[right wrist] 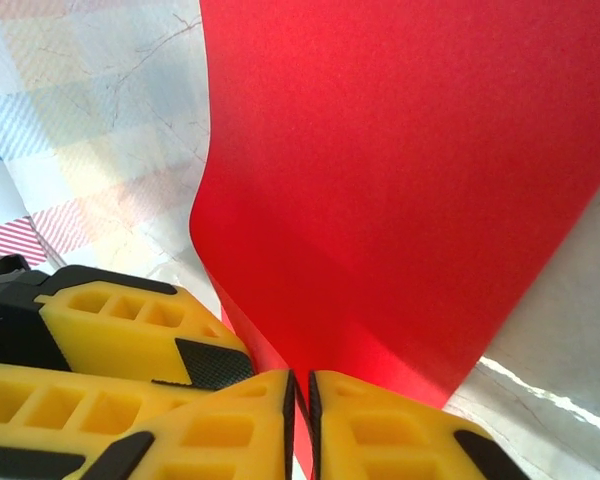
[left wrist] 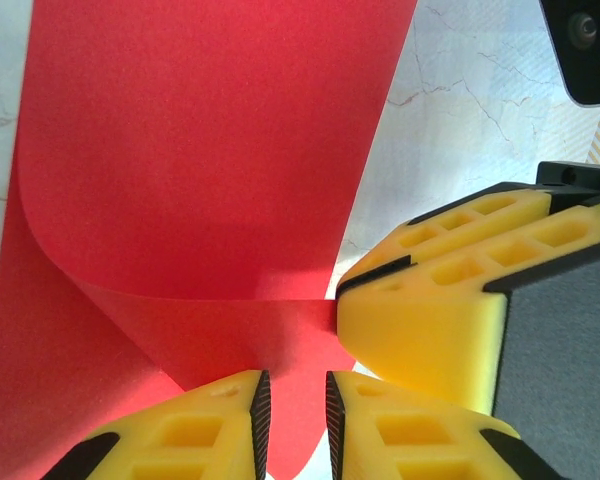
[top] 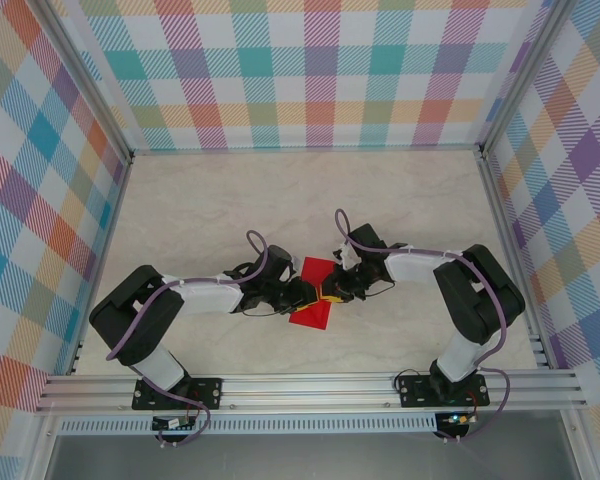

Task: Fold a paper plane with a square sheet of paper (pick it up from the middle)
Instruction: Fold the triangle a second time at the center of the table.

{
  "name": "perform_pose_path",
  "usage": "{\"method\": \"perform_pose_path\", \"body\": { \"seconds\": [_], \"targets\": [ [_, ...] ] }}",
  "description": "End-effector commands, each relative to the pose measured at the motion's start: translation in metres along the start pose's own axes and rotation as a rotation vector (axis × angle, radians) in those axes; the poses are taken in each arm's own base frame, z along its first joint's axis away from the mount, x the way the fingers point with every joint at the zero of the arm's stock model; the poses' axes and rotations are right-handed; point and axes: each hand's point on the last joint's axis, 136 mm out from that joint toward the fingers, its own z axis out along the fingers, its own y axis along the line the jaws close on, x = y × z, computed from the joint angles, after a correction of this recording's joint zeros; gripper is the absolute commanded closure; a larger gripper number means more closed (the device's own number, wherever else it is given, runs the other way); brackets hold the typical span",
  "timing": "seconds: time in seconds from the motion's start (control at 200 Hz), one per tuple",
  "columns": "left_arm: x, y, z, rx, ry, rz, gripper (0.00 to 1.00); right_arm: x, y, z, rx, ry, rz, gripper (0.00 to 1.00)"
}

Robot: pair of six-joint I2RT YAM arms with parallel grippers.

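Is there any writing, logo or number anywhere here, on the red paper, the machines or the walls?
None can be read.
The square sheet of paper is plain red, unmarked.
The checked walls carry only a coloured pattern.
The arms and frame rail show no legible label.

Your top view looks steeply down from behind the bases at the whole desk. Your wrist views sit tight over the red sheet, both sharing its pinched fold.
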Motion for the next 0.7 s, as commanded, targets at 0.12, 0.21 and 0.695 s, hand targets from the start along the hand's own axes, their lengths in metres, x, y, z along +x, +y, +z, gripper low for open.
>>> {"method": "perform_pose_path", "body": {
  "seconds": [0.12, 0.21, 0.695],
  "targets": [
    [0.003, -0.027, -0.004, 0.080, 0.009, 0.052, 0.76, -0.007, -0.004, -0.004, 0.055, -0.045, -0.042, 0.89],
    [0.002, -0.030, -0.003, 0.091, 0.011, 0.057, 0.76, -0.008, -0.006, -0.005, 0.071, -0.051, -0.047, 0.90],
    [0.000, -0.030, 0.006, 0.088, 0.028, 0.060, 0.76, -0.013, -0.015, -0.004, 0.129, -0.063, -0.045, 0.90]
  ]
}}
